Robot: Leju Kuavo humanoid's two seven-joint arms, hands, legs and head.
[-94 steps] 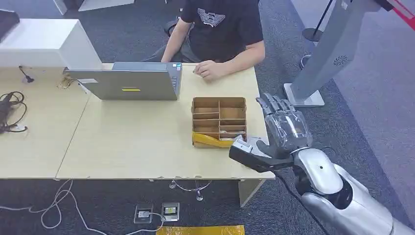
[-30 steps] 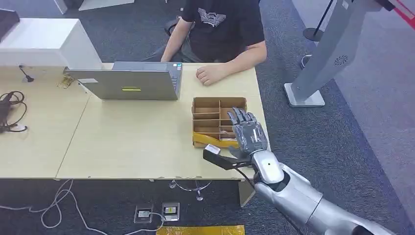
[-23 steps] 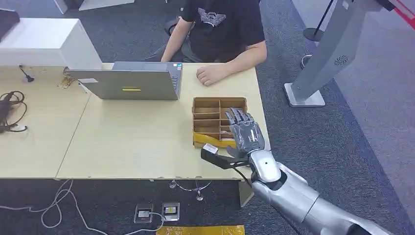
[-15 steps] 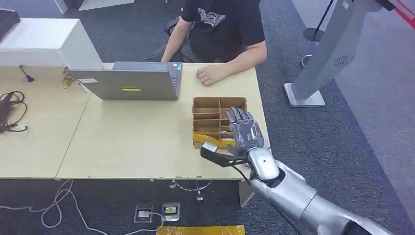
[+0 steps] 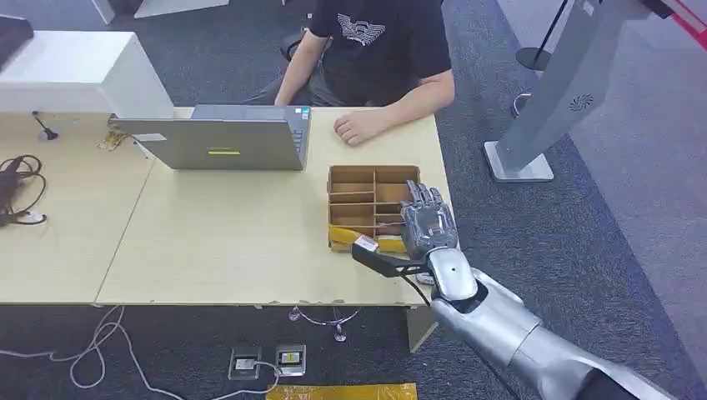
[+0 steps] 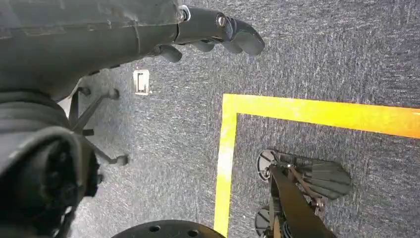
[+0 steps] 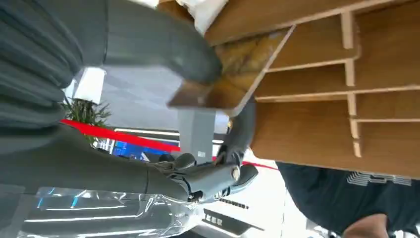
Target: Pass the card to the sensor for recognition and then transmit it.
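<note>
- Our right hand (image 5: 428,227) is over the wooden box (image 5: 373,177) at the desk's (image 5: 208,242) 4 o'clock corner; in the right wrist view the thumb and a finger pinch the card (image 7: 233,74).
- We judge the card must lift straight out of its compartment, staying flat in the pinch.
- The box walls stand close around; the person's hand (image 5: 357,127) rests at 12 o'clock, the laptop (image 5: 221,143) at 10.
- Our left hand (image 6: 218,32) hangs over carpet, fingers open, holding nothing.

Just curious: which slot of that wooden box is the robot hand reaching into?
The robot hand is over the box's slots nearest the robot, where a yellowish card lies; the farther slots look empty.
</note>
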